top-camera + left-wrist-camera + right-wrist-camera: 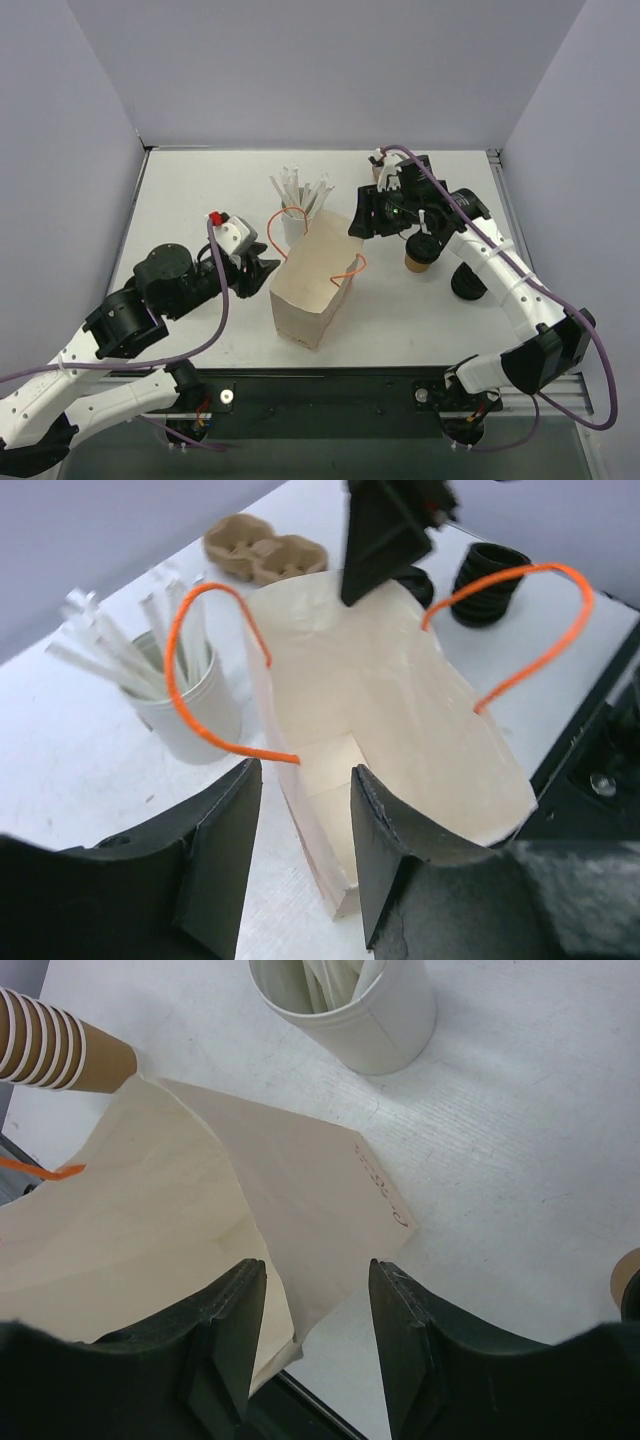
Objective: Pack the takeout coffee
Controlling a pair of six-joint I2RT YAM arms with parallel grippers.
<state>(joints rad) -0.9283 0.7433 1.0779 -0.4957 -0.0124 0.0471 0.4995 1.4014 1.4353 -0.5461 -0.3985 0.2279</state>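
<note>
The takeout coffee [418, 256], a brown cup with a black lid, stands upright right of the open paper bag [312, 290]. The bag has orange handles. My left gripper [268, 272] is open at the bag's left wall. In the left wrist view [305, 780] the wall's edge lies between the jaws. My right gripper [358, 222] is open at the bag's far right corner. In the right wrist view [318, 1275] a flap of the bag [300, 1190] lies between the jaws. Both grippers are empty.
A white cup of stirrers [297, 218] stands behind the bag. A stack of black lids [468, 282] sits right of the coffee. A brown pulp carrier [265, 548] lies at the back. A stack of lidless brown cups [55, 1050] lies left of the bag.
</note>
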